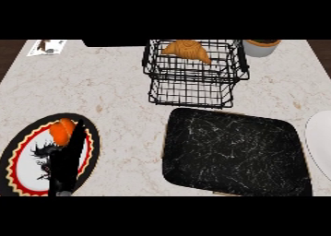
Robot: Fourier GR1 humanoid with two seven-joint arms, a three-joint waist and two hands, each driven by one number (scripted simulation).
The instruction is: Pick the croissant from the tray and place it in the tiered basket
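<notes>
Right now you have one croissant (186,50) to look for, and it lies in the upper tier of the single black wire tiered basket (192,87) at the far middle of the marble counter (113,87). You can see two tiers in that basket; the lower one shows only wire.

Just in front of the basket sits one black marbled tray (236,154), tilted a little in the view, with nothing on its surface.

You can count two plates. One patterned plate (18,161), with a red and cream scalloped border, lies at the near left. One plain white plate (326,143) is cut off by the right edge, close beside the tray. On the patterned plate rests one round orange item (62,129).

Only one hand shows. Your left hand (67,159) rises over the patterned plate from the lower edge, seen side-on. Its fingers are straight and pressed together, pointing up toward the orange item and holding nothing.

One white cup (262,48) with a brown top stands right of the basket, and one small card (48,46) lies at the far left corner.
</notes>
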